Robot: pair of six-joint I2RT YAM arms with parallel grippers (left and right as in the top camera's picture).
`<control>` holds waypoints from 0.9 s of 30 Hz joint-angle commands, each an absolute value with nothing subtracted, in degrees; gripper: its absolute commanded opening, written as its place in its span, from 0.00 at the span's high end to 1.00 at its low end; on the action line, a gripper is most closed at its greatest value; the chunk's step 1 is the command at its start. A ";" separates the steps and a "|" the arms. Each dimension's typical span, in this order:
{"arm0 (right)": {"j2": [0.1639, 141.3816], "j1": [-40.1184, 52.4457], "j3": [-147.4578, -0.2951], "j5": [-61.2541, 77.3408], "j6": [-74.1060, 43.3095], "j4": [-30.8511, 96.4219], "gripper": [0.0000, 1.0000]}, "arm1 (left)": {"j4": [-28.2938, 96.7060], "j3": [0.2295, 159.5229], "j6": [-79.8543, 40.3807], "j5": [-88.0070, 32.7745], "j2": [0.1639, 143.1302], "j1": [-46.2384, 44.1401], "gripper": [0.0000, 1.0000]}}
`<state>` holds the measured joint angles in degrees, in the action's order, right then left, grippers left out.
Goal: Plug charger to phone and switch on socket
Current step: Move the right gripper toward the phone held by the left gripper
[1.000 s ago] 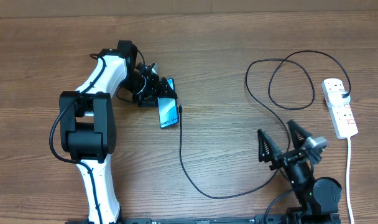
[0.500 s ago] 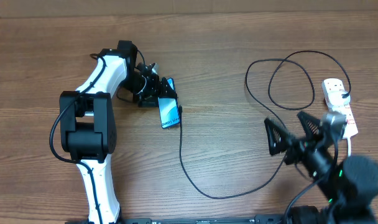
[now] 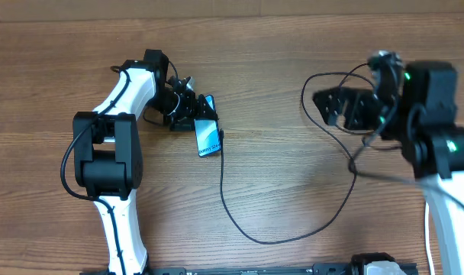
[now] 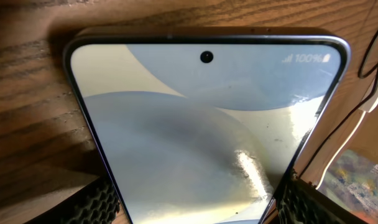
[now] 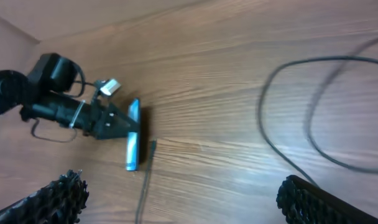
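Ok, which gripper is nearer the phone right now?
Left. The left gripper is around the middle of the phone, jaws on either side of it. The right gripper hangs well off to the right, open above the charger loops.

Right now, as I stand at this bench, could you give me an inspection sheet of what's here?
Surface: wooden table, no spills seen.
Job's things: the phone lies with its screen lit. The charger has its tip beside the phone, apparently unplugged. The socket is hidden under the right arm.
Clutter: nothing seen.
Grippers: the left gripper clamps the phone near its middle. The right gripper is open and empty, above the charger's loops.
Cables: the charger loops widely across the table. A black robot cable hangs off the left arm.
Surroundings: a pale strip past the table's far edge, nothing else seen.
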<state>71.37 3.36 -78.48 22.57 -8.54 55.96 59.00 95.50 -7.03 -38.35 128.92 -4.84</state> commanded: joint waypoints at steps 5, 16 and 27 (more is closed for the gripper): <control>86.37 7.57 -79.85 36.16 -7.62 53.58 0.34 | 58.89 95.42 -5.74 -40.49 129.62 -4.89 0.29; 100.86 14.92 -79.85 39.29 -7.68 45.43 0.00 | 58.92 95.42 -5.72 -40.49 129.62 -4.91 0.28; 107.13 23.27 -76.77 38.13 -15.07 35.55 0.34 | 58.92 95.42 -5.72 -40.49 129.62 -4.89 0.28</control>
